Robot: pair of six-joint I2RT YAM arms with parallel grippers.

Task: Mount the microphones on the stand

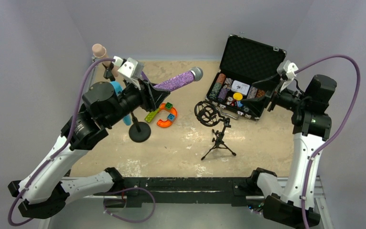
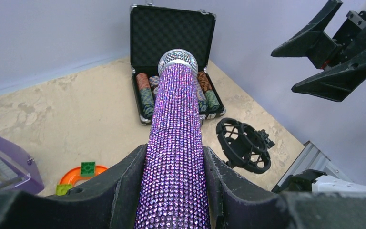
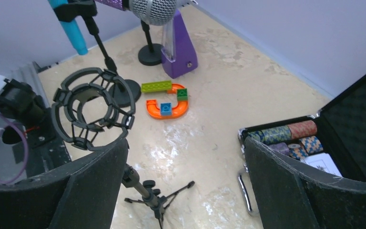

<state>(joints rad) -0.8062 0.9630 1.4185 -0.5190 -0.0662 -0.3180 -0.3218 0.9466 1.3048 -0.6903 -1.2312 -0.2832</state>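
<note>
- Because the left gripper (image 2: 174,160) is clamped round the lower body of the glittery purple microphone (image 2: 176,114), the silver mesh head juts out free ahead of the fingers. That leaves the tail buried in the grip, which may make seating it awkward.
- That microphone hangs in the air over the far half of the table, roughly level. Its head is aimed towards the far right corner, where the open poker-chip case (image 1: 248,62) stands.
- Near the far left corner the pink microphone (image 1: 99,50) stands upright and the blue microphone (image 3: 69,26) slants in a black clip. Both look mounted, so I judge the purple one to be the last.
- The shock mount (image 3: 93,109) on its small tripod (image 1: 219,143) stands near the middle of the table with its ring empty. It is probably the remaining seat.
- The right gripper (image 3: 183,143) is spread wide and holds nothing. It hovers by the right edge facing the mount, placed, I judge, to take the purple microphone from the left gripper.
- The tripod looks light and could tip under a sideways push.
</note>
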